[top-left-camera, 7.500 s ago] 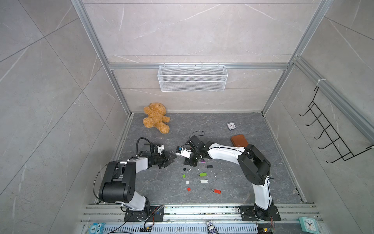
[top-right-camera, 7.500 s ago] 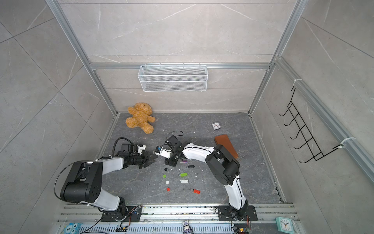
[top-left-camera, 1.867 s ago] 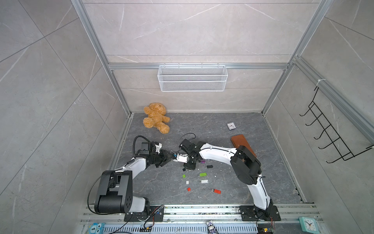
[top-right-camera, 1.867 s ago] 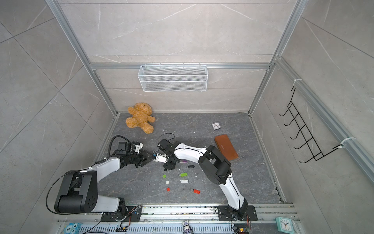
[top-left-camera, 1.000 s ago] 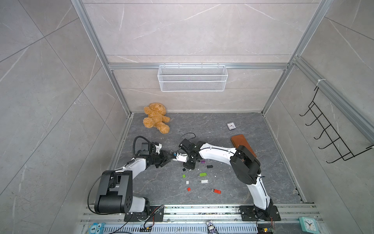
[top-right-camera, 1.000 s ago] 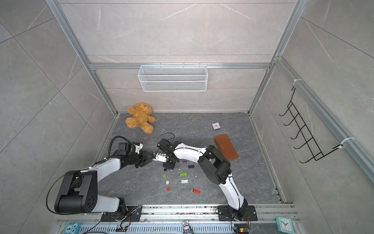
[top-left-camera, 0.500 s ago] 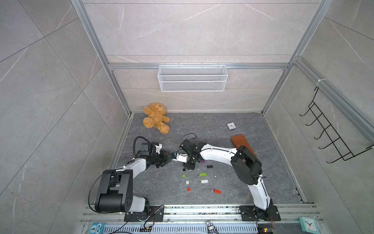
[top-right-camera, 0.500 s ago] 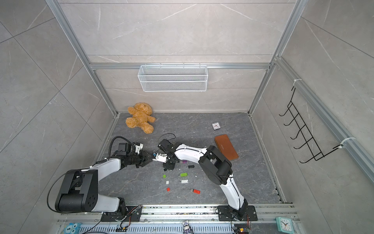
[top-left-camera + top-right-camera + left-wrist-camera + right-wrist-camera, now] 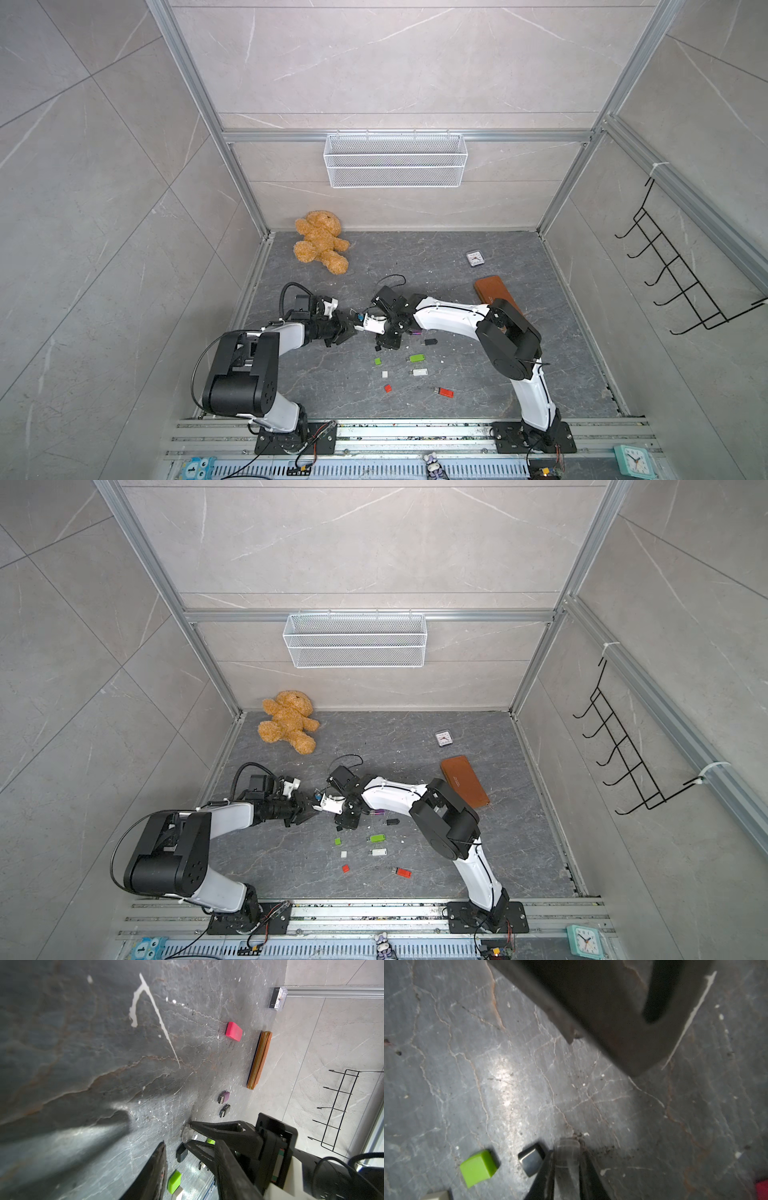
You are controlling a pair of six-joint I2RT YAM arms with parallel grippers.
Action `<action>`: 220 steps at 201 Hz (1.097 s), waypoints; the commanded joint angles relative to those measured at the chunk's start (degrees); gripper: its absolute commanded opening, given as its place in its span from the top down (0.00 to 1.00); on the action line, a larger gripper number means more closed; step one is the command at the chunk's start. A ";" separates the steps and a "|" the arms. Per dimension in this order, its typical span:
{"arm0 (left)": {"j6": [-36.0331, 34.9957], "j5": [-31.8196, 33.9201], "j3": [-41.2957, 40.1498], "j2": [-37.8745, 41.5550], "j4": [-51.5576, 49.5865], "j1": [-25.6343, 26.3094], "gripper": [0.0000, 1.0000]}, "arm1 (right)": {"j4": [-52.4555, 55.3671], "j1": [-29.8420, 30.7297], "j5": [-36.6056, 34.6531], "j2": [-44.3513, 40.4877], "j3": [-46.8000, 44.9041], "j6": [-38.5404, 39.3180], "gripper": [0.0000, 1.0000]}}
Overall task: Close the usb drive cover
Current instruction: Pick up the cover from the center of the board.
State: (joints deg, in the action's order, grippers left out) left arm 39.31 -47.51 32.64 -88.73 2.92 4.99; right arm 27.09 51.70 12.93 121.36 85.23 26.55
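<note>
Your right claw (image 9: 567, 1150) is pinched almost shut on a small clear piece (image 9: 566, 1160), held only by the very tips. It is low down by the table (image 9: 508, 1076), near the middle. I cannot tell if it touches. I also cannot tell if that piece is the usb drive or its cover.

Your left claw (image 9: 349, 327) sits at 9 o'clock from the clear piece in a top view. It is very near, with its fingers apart and nothing in them.

Here is what could go wrong.

The clear piece looks tiny and smooth. If you press it on the table or squeeze it crooked, it could pop out and skid away.

The two claws are almost nose to nose. If the left one comes in fast, it could bump the right one and knock the piece loose.

A black cap (image 9: 531, 1160) lies just beside the clear piece, at about 7 o'clock in the top views. A green cap (image 9: 477, 1167) lies at 6 o'clock, a bit past it. A swinging finger could shove them off, or you could grab the wrong one. Open drives, like the green drive (image 9: 417, 357), lie at 4 o'clock, so mixing up colours is easy.

If the cover goes on tilted, it may jam and not shut. Line both halves up straight first.
</note>
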 commanded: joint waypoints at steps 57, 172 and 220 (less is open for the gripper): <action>0.54 -5.48 1.77 -3.98 1.51 3.22 0.61 | -3.69 -1.47 4.36 -4.10 -2.40 -0.61 0.77; 5.59 -9.89 1.09 -7.60 8.46 4.58 0.65 | -8.34 -2.16 7.46 -4.37 -3.56 -2.82 0.77; 6.41 -10.35 0.89 -7.72 9.21 4.76 0.69 | -9.31 -2.56 7.51 -4.07 -3.62 -3.85 0.77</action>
State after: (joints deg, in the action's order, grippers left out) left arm 44.77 -55.59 33.21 -96.25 10.41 9.41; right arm 19.33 49.41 19.40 119.11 82.32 24.34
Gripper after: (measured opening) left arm 0.323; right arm 0.232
